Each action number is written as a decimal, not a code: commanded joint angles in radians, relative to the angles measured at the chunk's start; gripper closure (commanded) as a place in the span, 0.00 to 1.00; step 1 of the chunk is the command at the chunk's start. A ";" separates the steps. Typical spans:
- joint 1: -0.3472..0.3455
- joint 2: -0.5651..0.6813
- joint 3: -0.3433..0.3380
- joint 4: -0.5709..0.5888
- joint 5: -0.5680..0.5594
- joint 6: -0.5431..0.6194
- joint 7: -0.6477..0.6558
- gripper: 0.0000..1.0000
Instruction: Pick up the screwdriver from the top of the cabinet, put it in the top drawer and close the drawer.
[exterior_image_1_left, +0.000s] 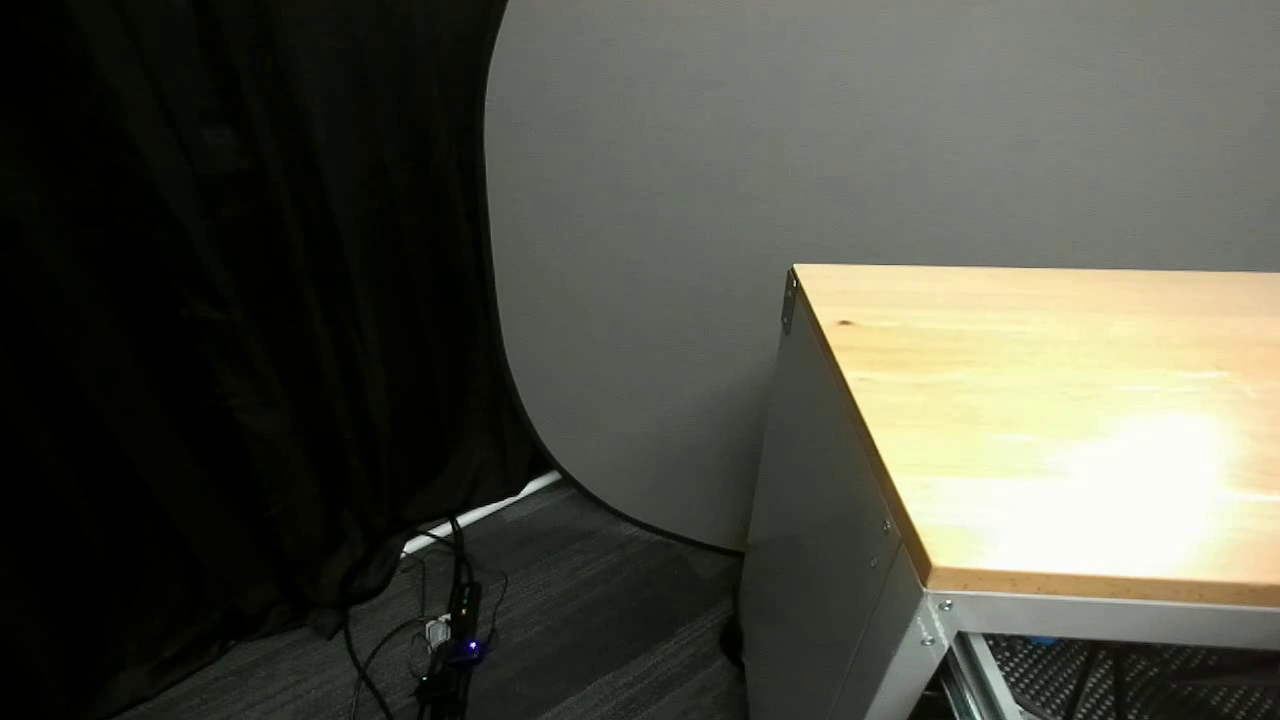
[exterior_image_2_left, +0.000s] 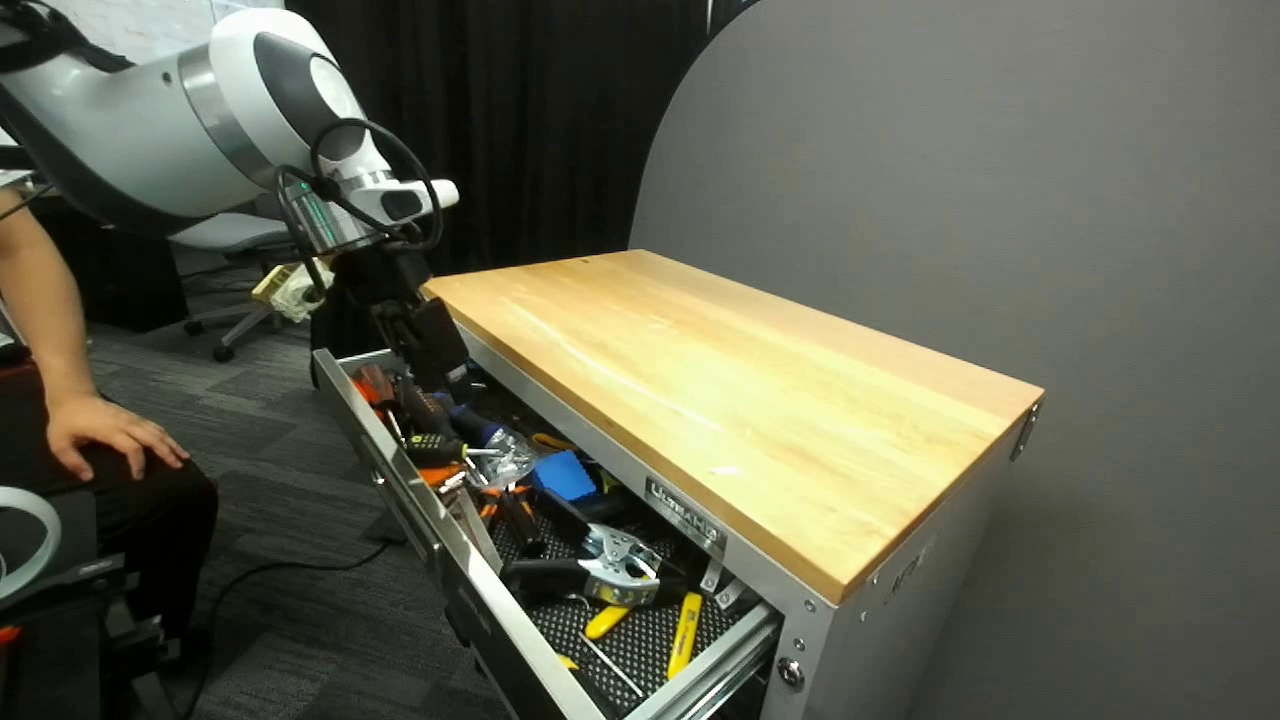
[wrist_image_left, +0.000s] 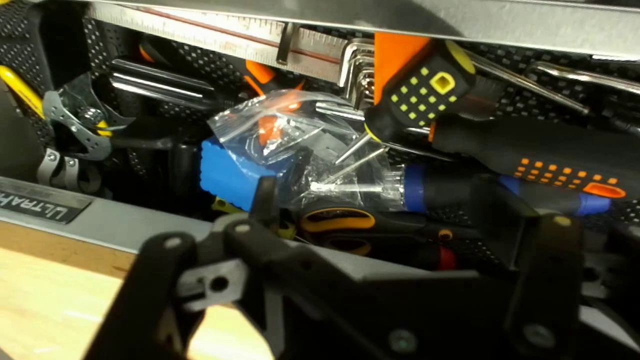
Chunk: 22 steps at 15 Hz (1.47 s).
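The cabinet (exterior_image_2_left: 720, 370) has a bare wood-grain top in an exterior view, and it also shows in another exterior view (exterior_image_1_left: 840, 500). The top drawer (exterior_image_2_left: 470, 580) is pulled out and full of tools. My gripper (wrist_image_left: 385, 205) is open, with nothing between its fingers, low over the drawer's far end (exterior_image_2_left: 445, 365). No screwdriver shows on the cabinet top. In the drawer lie a black-and-blue handled screwdriver (wrist_image_left: 442, 190) between and beyond the fingertips, and a stubby black-yellow one (wrist_image_left: 420, 90). I cannot tell which is the task's screwdriver.
The drawer also holds a clear plastic bag (wrist_image_left: 345, 170), a blue block (wrist_image_left: 230, 175), scissors (wrist_image_left: 340, 220) and a spring clamp (exterior_image_2_left: 620, 565). The cabinet top's front edge runs close beside my gripper. A seated person's hand (exterior_image_2_left: 115, 435) is outside the drawer front.
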 joint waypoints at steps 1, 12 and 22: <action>-0.016 -0.040 -0.023 -0.041 0.001 -0.029 0.010 0.00; -0.139 -0.036 0.012 -0.169 0.413 -0.098 -0.301 0.00; -0.128 -0.029 0.013 -0.171 0.553 -0.047 -0.437 0.58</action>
